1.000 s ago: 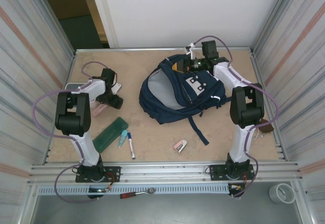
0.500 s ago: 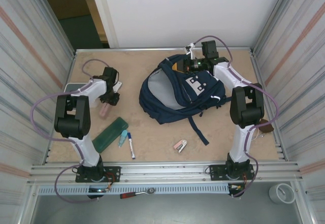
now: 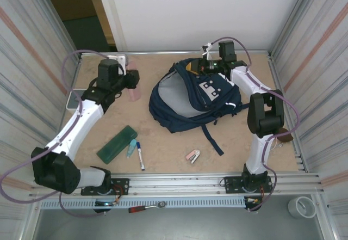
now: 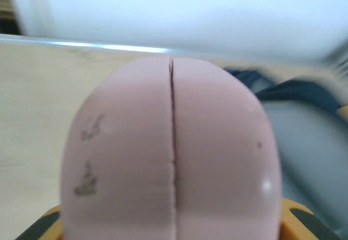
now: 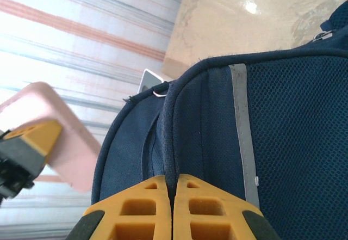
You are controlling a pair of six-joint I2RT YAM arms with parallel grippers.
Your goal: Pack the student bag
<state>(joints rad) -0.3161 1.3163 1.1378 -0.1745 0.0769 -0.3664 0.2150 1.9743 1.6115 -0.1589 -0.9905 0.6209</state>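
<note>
Left gripper (image 3: 130, 81): clamped on pink case (image 4: 171, 153), just left of student bag (image 3: 187, 101). Right gripper (image 5: 173, 188): closed, pinching the bag's rim.

1. Top view: bright, even light from overhead. The student bag (image 3: 187, 101) casts only a faint, soft shadow on the counter (image 3: 163, 136), and everything is sharp.
2. Left wrist view: the pink case (image 4: 171, 153), left of the student bag, is close and soft. The bag is smeared by blur, and the wall beyond it is washed out.
3. Right wrist view: the bag's mesh is crisp. A white glare spot sits on the counter above the bag, and the pink case to the bag's left is blurred.
</note>
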